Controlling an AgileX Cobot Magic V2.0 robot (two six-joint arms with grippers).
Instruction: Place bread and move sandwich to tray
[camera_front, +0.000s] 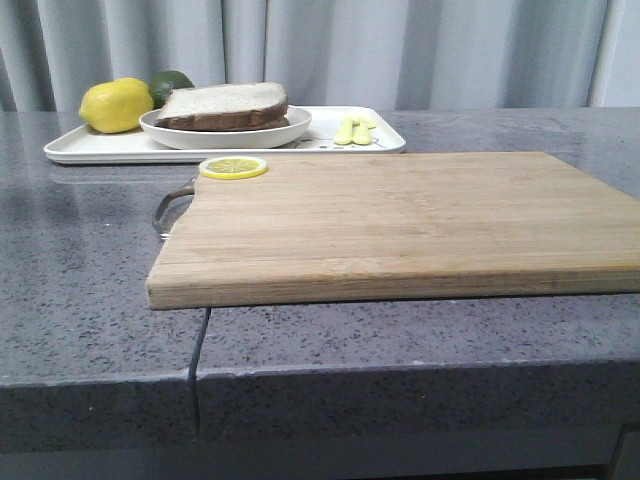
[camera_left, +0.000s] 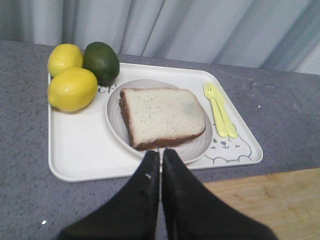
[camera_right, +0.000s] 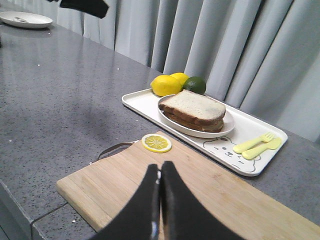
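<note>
Front view first: the sandwich (camera_front: 222, 105), thick white bread with a dark brown crust stacked over a lower brown slice, sits in a shallow round white dish (camera_front: 225, 131), and that dish stands on the large flat white rectangular tray (camera_front: 90, 147) at the far left of the worktop. From the left wrist view the top slice shows a pale, speckled crumb with a faint grey smudge near one corner, its crust running dark along two edges; no filling can be made out from here. Beside the dish on the tray lie two yellow lemons (camera_left: 72, 88) and a dark green lime (camera_left: 101, 62), the three touching one another. On the other side of the dish rest a pale yellow plastic fork and spoon (camera_left: 220, 110), just above a small bear line drawing (camera_left: 226, 147).

Nearer the camera lies a pale wooden cutting board (camera_front: 400, 225) with a metal loop handle, and a yellow lemon slice (camera_front: 233, 167) sits on its far corner. The grey speckled stone worktop (camera_front: 70, 260) carries everything; a seam runs down its front edge. Grey pleated curtains (camera_front: 330, 50) close off the back.

The left gripper (camera_left: 160, 156) hangs above the tray's near rim, black fingers pressed together, holding nothing. The right gripper (camera_right: 160, 172) hovers over the cutting board, likewise closed and empty. Far off in the right wrist view, another white plate (camera_right: 25, 19) rests on the worktop.
</note>
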